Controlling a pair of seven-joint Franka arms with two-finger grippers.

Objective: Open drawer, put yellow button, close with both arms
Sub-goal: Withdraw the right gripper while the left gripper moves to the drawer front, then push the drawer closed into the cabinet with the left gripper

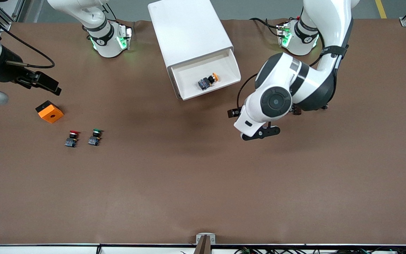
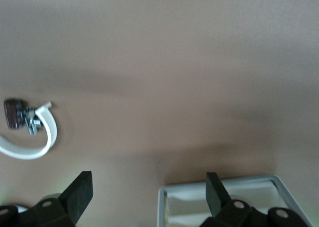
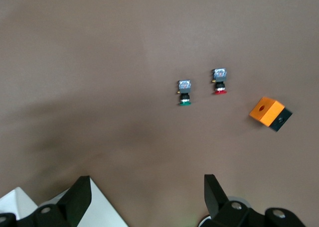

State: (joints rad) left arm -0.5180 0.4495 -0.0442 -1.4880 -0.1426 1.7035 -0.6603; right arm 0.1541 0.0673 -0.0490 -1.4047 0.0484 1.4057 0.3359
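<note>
Already the yellow button point(image 1: 209, 80) is seen lying in the pulled-out drawer point(image 1: 224, 61); only closing seemingly remains, left claw point(image 1: 261, 133) and right claw point(image 1: 42, 83) both spread empty above the worktop point(image 1: 203, 183).

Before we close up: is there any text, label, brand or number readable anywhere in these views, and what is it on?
No readable text in any view.
Round dark emblem on the collar of the right arm's base: too small to read.
A like emblem on the left arm's base: too small to read.
Cabinet, drawer, yellow button: no markings visible.
</note>
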